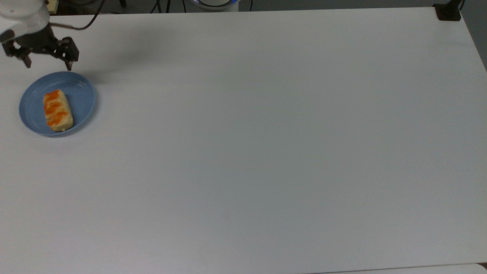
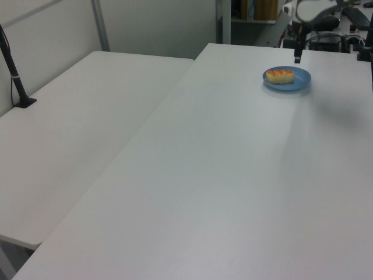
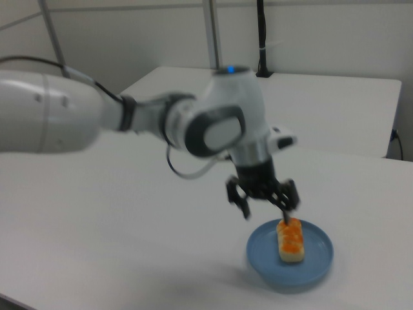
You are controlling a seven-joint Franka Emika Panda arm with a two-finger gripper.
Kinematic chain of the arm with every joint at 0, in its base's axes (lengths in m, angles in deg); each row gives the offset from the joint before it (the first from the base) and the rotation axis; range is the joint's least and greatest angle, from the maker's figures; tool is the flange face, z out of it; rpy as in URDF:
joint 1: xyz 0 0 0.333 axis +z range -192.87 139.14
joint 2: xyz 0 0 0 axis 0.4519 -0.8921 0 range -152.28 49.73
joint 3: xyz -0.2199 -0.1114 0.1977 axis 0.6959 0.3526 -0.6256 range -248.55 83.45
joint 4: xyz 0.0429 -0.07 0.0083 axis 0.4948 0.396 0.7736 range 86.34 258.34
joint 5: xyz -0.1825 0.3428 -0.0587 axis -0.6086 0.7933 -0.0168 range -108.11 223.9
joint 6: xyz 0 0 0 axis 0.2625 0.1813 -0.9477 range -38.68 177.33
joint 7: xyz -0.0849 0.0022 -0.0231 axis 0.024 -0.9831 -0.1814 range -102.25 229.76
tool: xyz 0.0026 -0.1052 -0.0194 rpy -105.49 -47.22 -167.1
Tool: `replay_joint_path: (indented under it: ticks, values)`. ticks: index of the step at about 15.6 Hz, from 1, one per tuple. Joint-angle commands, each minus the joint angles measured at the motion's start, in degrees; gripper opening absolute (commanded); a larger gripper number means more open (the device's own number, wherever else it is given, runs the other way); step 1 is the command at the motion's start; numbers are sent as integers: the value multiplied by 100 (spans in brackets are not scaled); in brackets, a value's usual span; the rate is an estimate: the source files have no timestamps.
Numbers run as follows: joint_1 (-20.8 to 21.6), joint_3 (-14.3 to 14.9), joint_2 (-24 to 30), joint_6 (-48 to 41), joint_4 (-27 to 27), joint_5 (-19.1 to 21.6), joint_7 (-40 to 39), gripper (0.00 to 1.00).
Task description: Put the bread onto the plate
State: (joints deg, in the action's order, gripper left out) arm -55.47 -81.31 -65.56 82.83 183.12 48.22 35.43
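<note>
The bread (image 1: 58, 110), a pale bun with orange glazed patches, lies flat on the light-blue plate (image 1: 81, 98) near the top view's left edge. It also rests on the plate (image 2: 300, 80) as the bread (image 2: 280, 76) in the left view, and on the plate (image 3: 319, 260) as the bread (image 3: 290, 240) in the right view. My gripper (image 1: 48, 65) hangs open above the table just beyond the plate's far rim, holding nothing. In the right view the gripper (image 3: 264, 212) is raised above the plate's left side, fingers spread.
The white table (image 1: 266, 133) stretches wide to the top view's right. A black post base (image 1: 449, 11) stands at its far right corner. A second white table (image 2: 81, 116) with a black pole (image 2: 14, 76) lies at the left view's left.
</note>
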Motion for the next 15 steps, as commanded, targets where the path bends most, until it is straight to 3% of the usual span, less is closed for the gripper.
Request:
replay_joint_path:
  ticks: [1,5,8,13,15]
  values:
    - [512,34,776,-1150,-77,781,1212,100]
    - [1329,87,1348,-1398,-94,1072,2609,100]
    - [2154,333,1438,-1643,-252,1152,3306,100]
    - [2771,307,1438,-1733,-446,1135,3246,100]
    - [2807,307,1420,-1706,-437,1143,3158,100]
